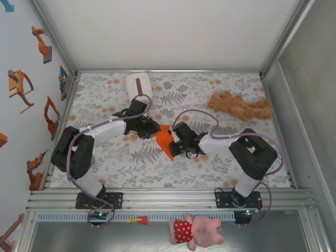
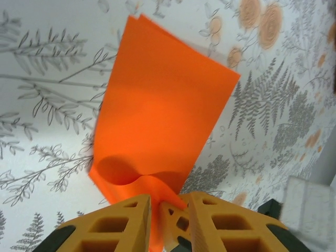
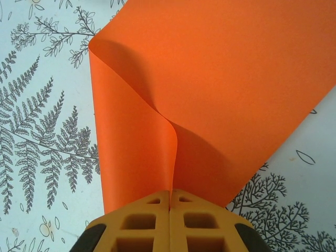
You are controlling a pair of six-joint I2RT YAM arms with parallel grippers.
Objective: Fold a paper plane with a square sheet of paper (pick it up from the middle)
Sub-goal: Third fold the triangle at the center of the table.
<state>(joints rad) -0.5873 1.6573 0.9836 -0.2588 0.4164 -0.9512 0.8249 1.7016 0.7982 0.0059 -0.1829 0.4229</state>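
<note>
The square sheet of paper point(image 1: 164, 140) is bright orange and folded over, held just above the middle of the flowered table. In the right wrist view the sheet of paper point(image 3: 226, 79) rises from a pinch in a soft curl, with my right gripper point(image 3: 170, 193) shut on its near edge. My left gripper point(image 2: 169, 210) meets it from the left. Its jaws stand a little apart, and the paper's point(image 2: 163, 105) edge runs down between them, lying against the left finger. In the top view the left gripper point(image 1: 152, 131) and right gripper point(image 1: 172, 143) face each other across the sheet.
A white tissue box point(image 1: 139, 85) stands at the back, left of centre. A tan plush toy point(image 1: 239, 106) lies at the back right. A pink plush toy point(image 1: 197, 231) lies below the rail, off the table. Metal walls fence the table on the sides and at the back.
</note>
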